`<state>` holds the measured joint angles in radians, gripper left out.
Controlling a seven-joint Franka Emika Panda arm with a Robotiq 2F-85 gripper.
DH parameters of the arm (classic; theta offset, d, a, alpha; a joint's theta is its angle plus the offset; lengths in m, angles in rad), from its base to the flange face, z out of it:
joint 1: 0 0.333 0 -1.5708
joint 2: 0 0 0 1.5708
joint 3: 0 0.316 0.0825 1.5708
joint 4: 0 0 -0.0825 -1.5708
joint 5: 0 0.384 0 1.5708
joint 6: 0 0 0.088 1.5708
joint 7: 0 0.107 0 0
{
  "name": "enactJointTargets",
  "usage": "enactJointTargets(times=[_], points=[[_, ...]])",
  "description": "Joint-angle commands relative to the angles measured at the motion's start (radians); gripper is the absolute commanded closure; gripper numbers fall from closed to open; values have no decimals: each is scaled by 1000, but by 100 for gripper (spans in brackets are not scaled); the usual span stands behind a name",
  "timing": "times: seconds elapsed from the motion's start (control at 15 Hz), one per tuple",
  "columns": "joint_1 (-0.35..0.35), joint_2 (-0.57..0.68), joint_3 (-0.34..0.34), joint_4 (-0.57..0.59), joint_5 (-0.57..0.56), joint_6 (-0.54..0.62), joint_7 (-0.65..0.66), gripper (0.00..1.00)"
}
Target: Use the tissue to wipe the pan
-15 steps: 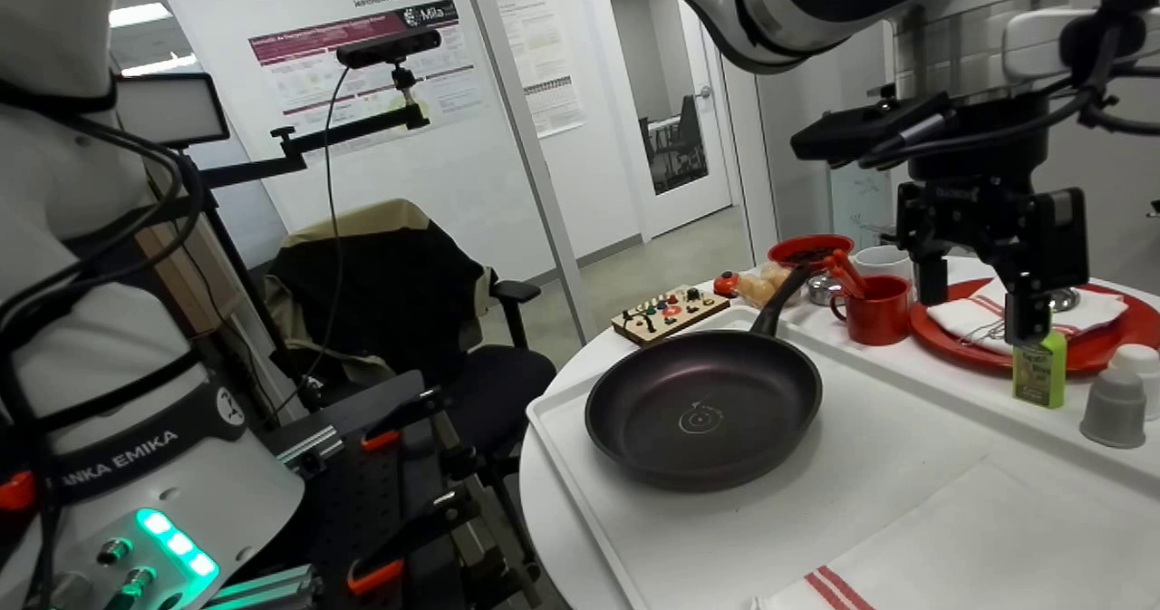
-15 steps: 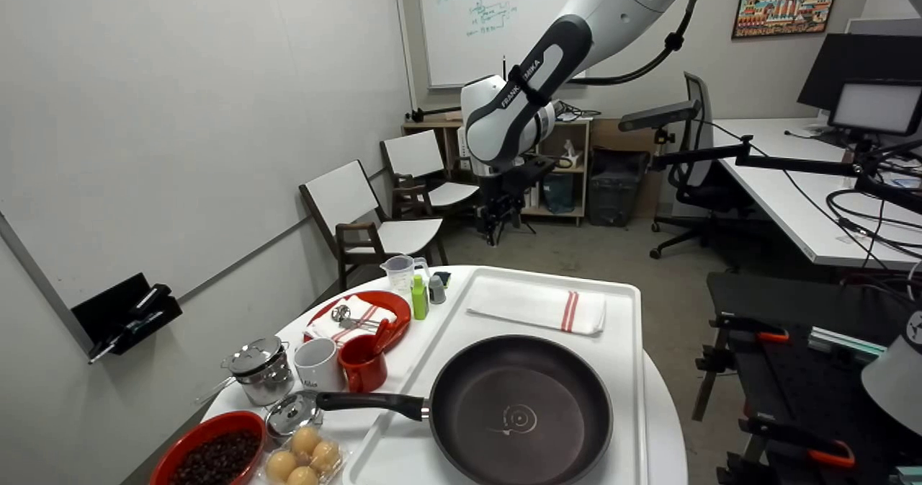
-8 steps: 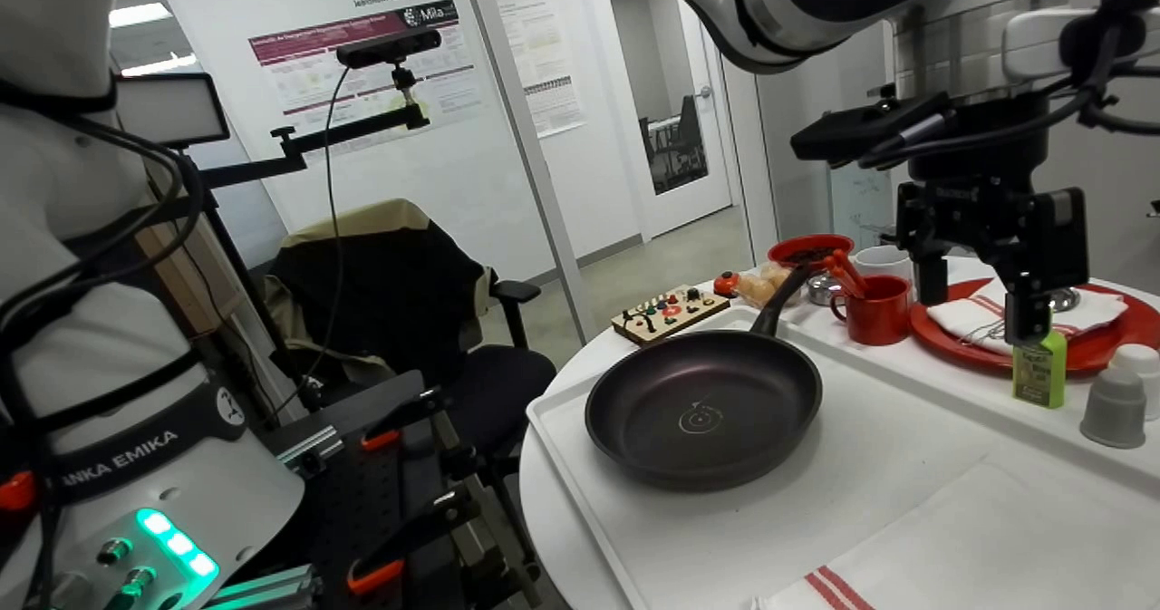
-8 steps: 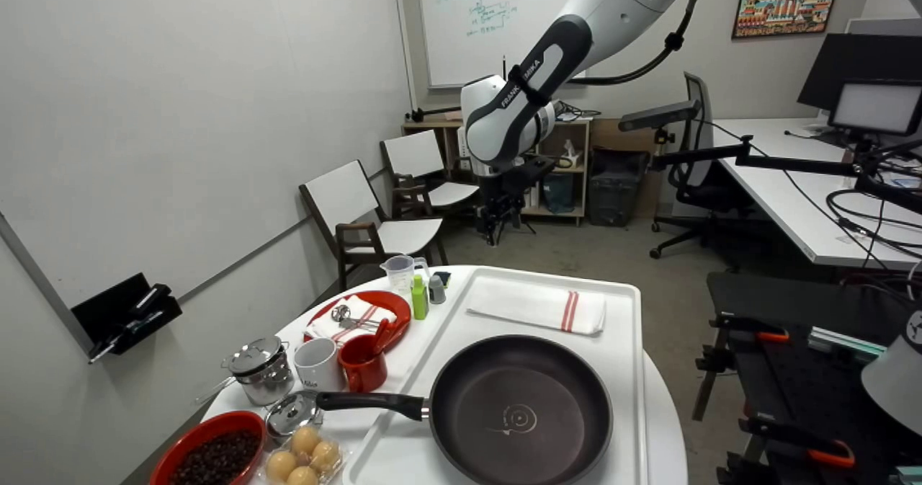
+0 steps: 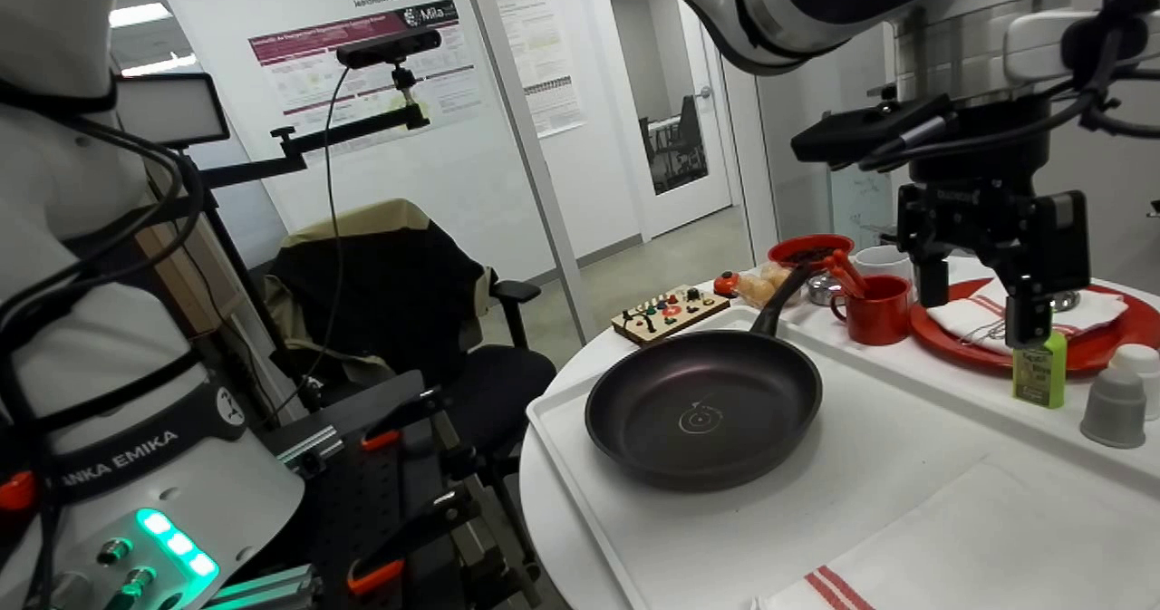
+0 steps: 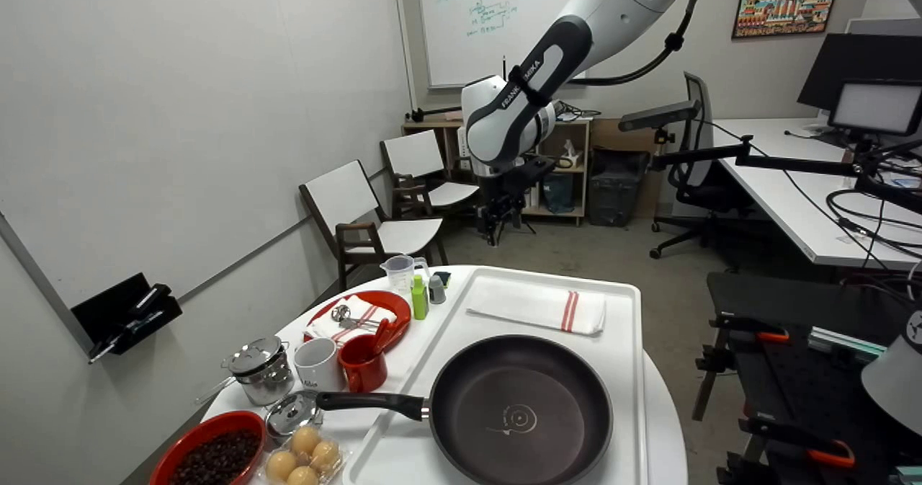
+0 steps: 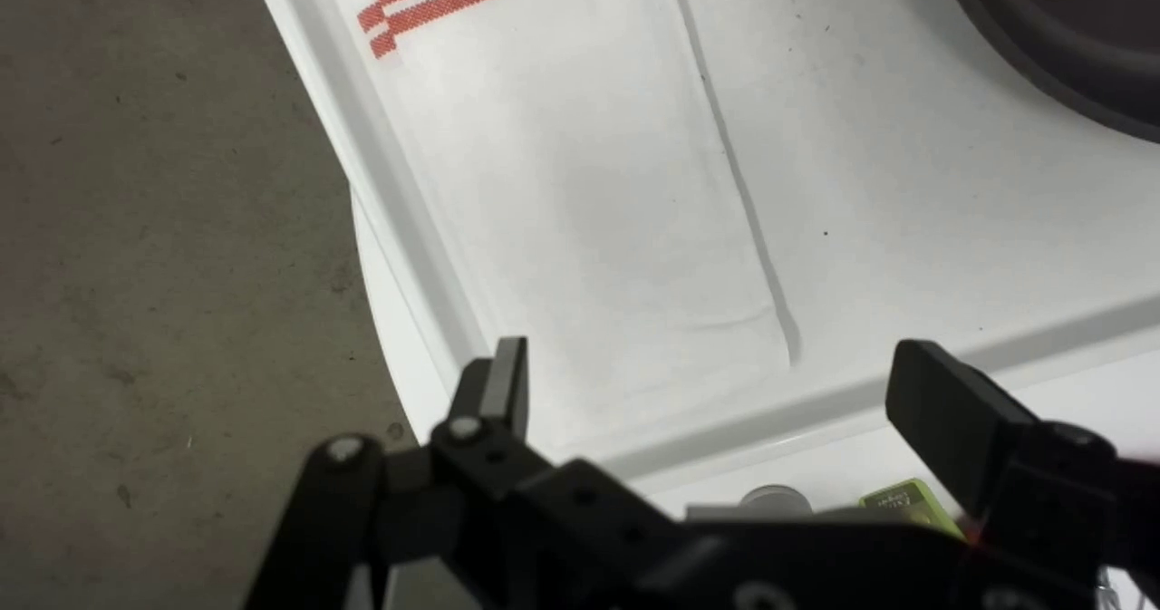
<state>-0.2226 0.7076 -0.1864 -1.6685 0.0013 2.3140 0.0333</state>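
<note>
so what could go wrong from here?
No tissue shows on the rectangular white tray; the open black two-finger gripper might grab the folded red-striped white cloth instead.
Wiping could swing the round black frying pan: its long handle, reaching past the tray, might hit the cylindrical red mug.

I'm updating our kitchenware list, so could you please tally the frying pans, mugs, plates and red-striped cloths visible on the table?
Frying pan: 1
Mugs: 2 (red mug, white mug)
Red plate: 1
Red-striped cloths: 2 (tray cloth, plate cloth)
Total: 6
</note>
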Motion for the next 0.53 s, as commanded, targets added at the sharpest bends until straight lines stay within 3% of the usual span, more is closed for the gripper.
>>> enactJointTargets(times=[0.0, 0.47], points=[[-12, 29, -3, 17, -38, 32, -45, 0], [-80, 135, 4, 67, -136, 140, -267, 0]])
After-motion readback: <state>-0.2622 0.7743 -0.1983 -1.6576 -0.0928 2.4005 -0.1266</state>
